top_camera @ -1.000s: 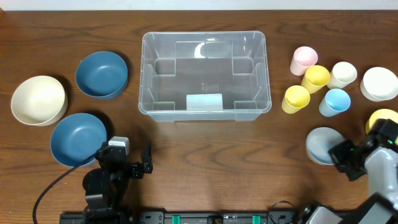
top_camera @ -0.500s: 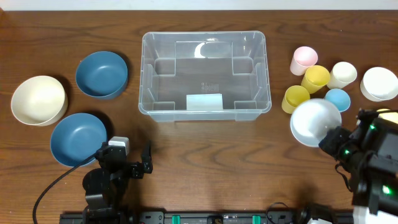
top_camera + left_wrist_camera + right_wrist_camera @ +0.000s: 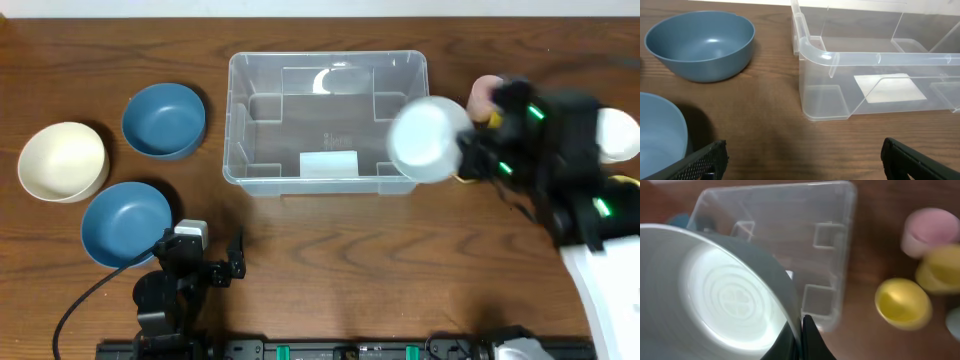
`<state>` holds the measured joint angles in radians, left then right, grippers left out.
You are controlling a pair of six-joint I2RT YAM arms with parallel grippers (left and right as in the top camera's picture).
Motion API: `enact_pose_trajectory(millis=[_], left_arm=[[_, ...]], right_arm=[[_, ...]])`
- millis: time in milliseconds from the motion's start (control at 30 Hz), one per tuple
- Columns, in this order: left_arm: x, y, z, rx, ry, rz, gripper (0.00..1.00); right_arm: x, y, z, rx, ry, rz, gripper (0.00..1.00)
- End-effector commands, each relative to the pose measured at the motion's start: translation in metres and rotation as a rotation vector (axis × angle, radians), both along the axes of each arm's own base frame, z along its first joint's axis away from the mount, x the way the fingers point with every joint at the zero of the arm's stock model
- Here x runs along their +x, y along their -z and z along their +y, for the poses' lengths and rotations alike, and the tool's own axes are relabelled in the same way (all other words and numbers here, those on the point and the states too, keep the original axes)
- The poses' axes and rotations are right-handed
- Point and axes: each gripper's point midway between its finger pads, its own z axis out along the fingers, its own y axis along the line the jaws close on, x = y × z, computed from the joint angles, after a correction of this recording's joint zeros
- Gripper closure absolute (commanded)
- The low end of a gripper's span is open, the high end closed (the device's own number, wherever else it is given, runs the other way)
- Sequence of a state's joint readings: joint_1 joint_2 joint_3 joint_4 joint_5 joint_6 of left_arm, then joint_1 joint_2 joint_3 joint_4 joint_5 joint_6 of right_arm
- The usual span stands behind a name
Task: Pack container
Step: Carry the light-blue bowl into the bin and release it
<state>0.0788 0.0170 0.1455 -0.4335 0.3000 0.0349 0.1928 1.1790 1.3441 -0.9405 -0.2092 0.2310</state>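
The large rectangular clear plastic container (image 3: 232, 150), round-cornered with a pale label, sits mid-way along the dark wood-grain tabletop (image 3: 320, 270). The right gripper (image 3: 801, 339) pinches the rim of a smooth round white bowl (image 3: 428, 138), held over the container's near right corner. The left gripper (image 3: 802, 152) is spread wide. To the left lie three round bowls: far blue bowl (image 3: 163, 118), near blue bowl (image 3: 126, 222), cream bowl (image 3: 62, 160). To the right, blurred, are one pink cup (image 3: 932, 227) and two yellow cups (image 3: 902, 302).
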Motion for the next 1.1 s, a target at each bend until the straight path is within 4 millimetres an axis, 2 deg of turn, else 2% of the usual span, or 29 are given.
enact_pose_trajectory(millis=[0,133,200,367,567,733,867,1067], left_arm=[[0.0,0.01,0.002,0.016,-0.005,0.019,0.02],[0.0,0.01,0.002,0.016,-0.005,0.019,0.02],[0.0,0.01,0.002,0.016,-0.005,0.019,0.02],[0.0,0.01,0.002,0.016,-0.005,0.019,0.02],[0.0,0.01,0.002,0.016,-0.005,0.019,0.02],[0.0,0.01,0.002,0.016,-0.005,0.019,0.02],[0.0,0.01,0.002,0.016,-0.005,0.019,0.02],[0.0,0.01,0.002,0.016,-0.005,0.019,0.02]], right_arm=[[0.041,0.008,0.032,-0.136,-0.069,0.003,0.99],[0.08,0.019,0.06,-0.189,-0.091,0.01,0.98],[0.111,0.036,0.073,-0.237,-0.078,0.014,0.99],[0.142,0.079,0.074,-0.347,-0.042,0.062,0.98],[0.152,0.144,0.066,-0.481,-0.022,0.179,0.98],[0.157,0.18,0.059,-0.552,-0.006,0.233,0.99],[0.163,0.195,0.057,-0.584,-0.005,0.237,0.98],[0.174,0.198,0.056,-0.612,-0.005,0.198,0.99]])
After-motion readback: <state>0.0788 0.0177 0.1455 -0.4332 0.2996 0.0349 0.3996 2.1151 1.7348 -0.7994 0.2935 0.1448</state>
